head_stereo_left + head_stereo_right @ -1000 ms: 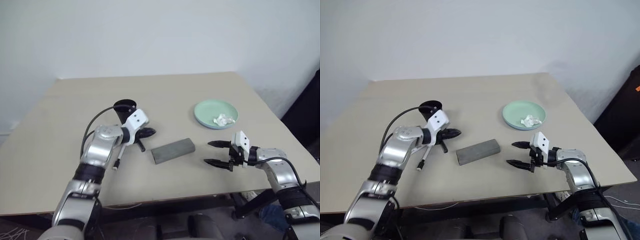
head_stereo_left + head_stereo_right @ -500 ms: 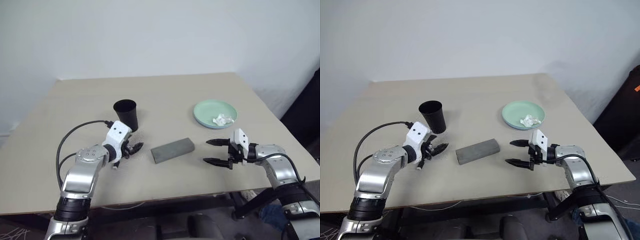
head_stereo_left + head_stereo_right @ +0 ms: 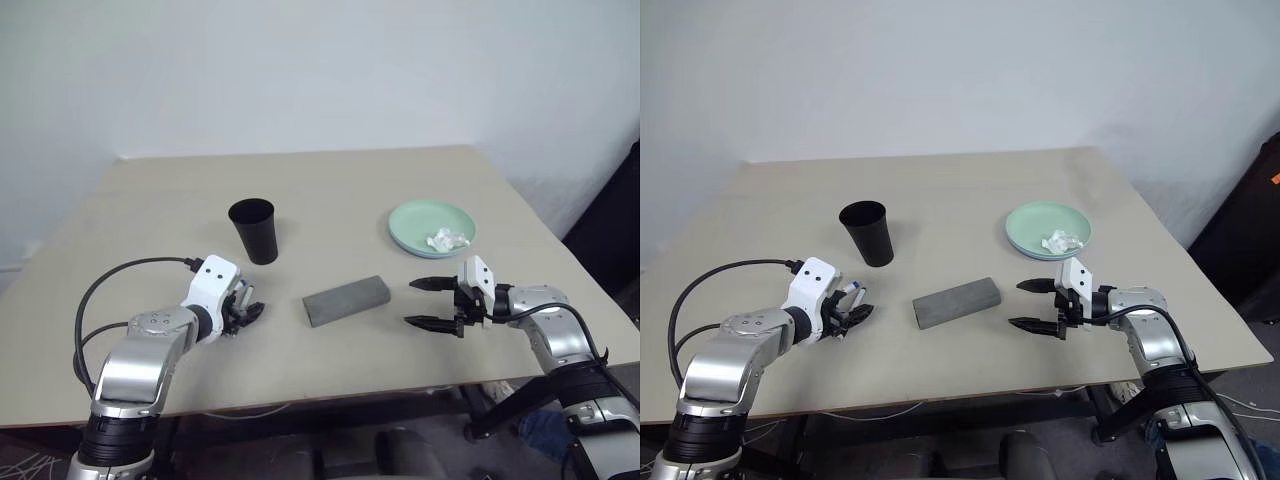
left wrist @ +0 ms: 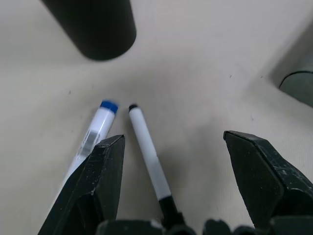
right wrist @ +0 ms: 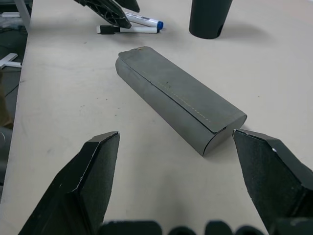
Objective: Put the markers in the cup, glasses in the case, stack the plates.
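Marker step in hand, judging by the left pincer low over two markers near the counter's left front edge; case shut mid-counter, toward the front edge; plates stacked near the right edge, tissue on top; cup upright, behind the markers. Left pincer fingers apart, holding nothing; black-capped marker between them, blue-capped marker just beside one finger. Right pincer spread wide, empty, facing the case end. Next: close on one marker, lift, carry to cup.
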